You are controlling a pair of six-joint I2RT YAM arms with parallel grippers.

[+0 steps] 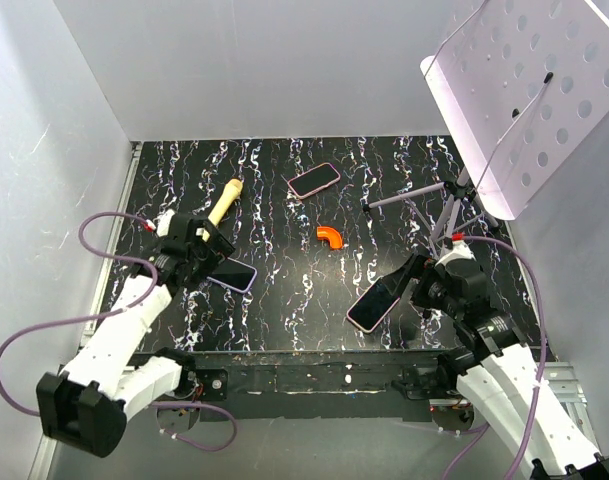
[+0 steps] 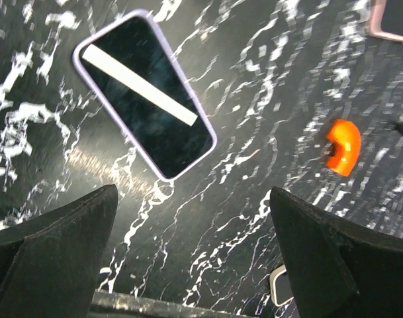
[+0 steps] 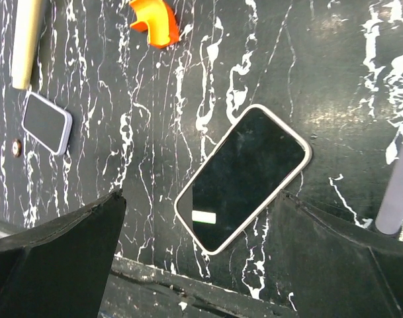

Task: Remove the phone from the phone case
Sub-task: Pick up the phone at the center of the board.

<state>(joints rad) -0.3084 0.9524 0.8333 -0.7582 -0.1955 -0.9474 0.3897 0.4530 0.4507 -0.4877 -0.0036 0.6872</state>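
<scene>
Left gripper (image 2: 193, 199): jaws spread wide, holding nothing, above the black white-veined marble tabletop (image 1: 284, 300). Just ahead of its fingertips, towards its left finger, a black-screened phone in a lilac case (image 2: 145, 96) lies flat, screen up and set diagonally, not touched by either finger. Right gripper (image 3: 200, 197): jaws likewise spread wide and empty. A black-screened phone in a pale pink case (image 3: 244, 175) lies flat and diagonal directly ahead, between the two fingers; contact cannot be confirmed. Farther out between the two grippers sits an orange elbow-shaped piece (image 3: 155, 23). A cream cylindrical stick (image 3: 26, 40) lies beyond the left gripper. Farthest out are a third phone in a pink case (image 1: 314, 180) and a white perforated stand panel (image 1: 534, 90).
</scene>
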